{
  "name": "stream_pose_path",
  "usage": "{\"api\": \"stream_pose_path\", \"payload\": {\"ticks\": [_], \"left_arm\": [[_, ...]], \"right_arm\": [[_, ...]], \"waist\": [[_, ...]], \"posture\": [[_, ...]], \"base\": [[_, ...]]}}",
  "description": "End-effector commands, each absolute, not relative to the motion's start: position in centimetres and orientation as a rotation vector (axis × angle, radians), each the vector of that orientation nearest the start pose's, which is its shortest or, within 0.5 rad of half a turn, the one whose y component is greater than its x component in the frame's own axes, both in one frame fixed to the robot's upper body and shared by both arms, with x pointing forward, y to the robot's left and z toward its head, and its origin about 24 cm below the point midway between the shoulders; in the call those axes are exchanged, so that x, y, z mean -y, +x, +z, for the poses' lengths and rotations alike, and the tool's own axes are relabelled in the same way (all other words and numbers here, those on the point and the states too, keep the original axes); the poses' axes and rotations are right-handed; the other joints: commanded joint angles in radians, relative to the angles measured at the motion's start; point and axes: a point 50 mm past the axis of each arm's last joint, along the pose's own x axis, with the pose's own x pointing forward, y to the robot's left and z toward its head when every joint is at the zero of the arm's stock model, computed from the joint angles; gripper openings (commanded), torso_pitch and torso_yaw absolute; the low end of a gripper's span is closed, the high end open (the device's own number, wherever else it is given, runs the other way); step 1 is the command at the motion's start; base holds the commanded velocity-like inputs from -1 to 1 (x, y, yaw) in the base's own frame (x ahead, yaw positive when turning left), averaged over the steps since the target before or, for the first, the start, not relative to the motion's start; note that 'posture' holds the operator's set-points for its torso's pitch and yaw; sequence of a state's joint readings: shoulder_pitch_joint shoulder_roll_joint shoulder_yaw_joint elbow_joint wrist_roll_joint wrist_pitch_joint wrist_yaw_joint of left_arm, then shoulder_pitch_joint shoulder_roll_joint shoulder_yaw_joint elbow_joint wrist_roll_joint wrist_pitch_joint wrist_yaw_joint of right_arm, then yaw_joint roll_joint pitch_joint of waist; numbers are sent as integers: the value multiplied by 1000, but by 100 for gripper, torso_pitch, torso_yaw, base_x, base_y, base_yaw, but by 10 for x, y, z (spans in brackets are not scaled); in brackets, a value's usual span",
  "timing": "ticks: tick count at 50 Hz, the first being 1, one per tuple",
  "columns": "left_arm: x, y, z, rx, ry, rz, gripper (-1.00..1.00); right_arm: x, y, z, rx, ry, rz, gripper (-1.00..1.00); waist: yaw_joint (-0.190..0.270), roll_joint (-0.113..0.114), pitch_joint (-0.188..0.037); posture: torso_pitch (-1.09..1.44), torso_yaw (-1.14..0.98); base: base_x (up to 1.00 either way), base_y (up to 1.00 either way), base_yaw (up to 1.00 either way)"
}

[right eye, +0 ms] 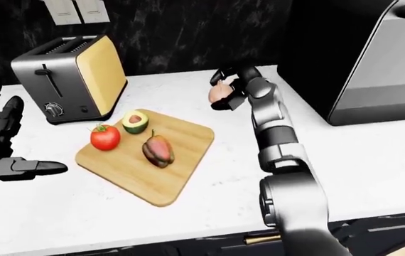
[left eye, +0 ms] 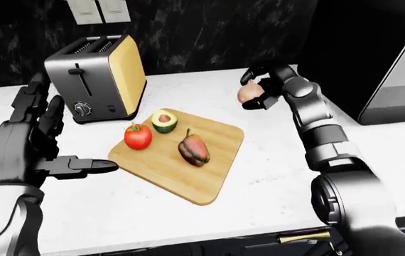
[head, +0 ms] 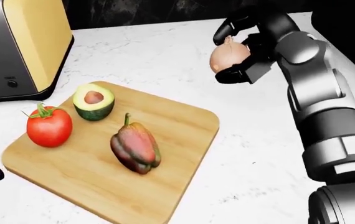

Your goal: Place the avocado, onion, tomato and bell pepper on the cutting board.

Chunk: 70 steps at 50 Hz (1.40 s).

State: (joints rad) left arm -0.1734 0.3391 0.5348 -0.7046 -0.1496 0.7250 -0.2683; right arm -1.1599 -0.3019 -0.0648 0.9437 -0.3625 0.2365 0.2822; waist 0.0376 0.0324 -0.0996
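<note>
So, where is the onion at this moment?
The onion is held in the right hand, near the top of the head view, above the white counter and up-right of the cutting board.

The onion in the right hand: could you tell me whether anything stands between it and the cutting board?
Nothing visible does. The right hand holds the onion above bare counter, up and right of the cutting board in the head view. The board's near corner is free; the avocado, tomato and pepper lie further left.
</note>
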Motion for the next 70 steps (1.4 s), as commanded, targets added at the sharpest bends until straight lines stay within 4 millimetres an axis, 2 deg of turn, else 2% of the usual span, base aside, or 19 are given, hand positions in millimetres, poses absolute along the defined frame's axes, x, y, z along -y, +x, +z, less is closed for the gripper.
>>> {"api": "stream_pose_path", "payload": {"ticks": [1,10,18,28,40,54,65,69,70], "left_arm": [[-258,216,219,292,240,142,100],[-257,217,219,292,242,145,100],[-258,217,215,287,248,148,100],[-260,217,216,285,251,153,100],[-257,219,216,287,256,149,100],[-260,216,213,281,258,153,100],[-260,216,214,282,261,155,100],[-259,217,215,284,260,153,100],[-259,217,214,283,262,153,100]], "right_arm": [[168,424,243,56,-585,109,-73],[153,427,238,35,-589,186,-73],[135,422,221,-49,-595,359,-72],[127,413,215,-71,-612,467,-70],[122,408,208,-81,-609,516,-70],[106,402,203,-74,-608,618,-65],[94,400,203,-61,-600,686,-47],[93,397,205,-58,-590,703,-23],[92,397,205,-59,-591,710,-5]], "waist": [[0,1,-25],[19,-6,-29],[31,-12,-30],[43,-16,-32],[47,-14,-38],[46,-11,-42],[47,-10,-45],[49,-11,-44],[49,-11,-45]], "posture": [[-16,8],[-16,8],[-16,8],[-16,8],[-16,8],[-16,8],[-16,8],[-16,8],[-16,8]], "base": [[0,0,0],[0,0,0],[0,0,0],[0,0,0],[0,0,0],[0,0,0],[0,0,0],[0,0,0],[0,0,0]]}}
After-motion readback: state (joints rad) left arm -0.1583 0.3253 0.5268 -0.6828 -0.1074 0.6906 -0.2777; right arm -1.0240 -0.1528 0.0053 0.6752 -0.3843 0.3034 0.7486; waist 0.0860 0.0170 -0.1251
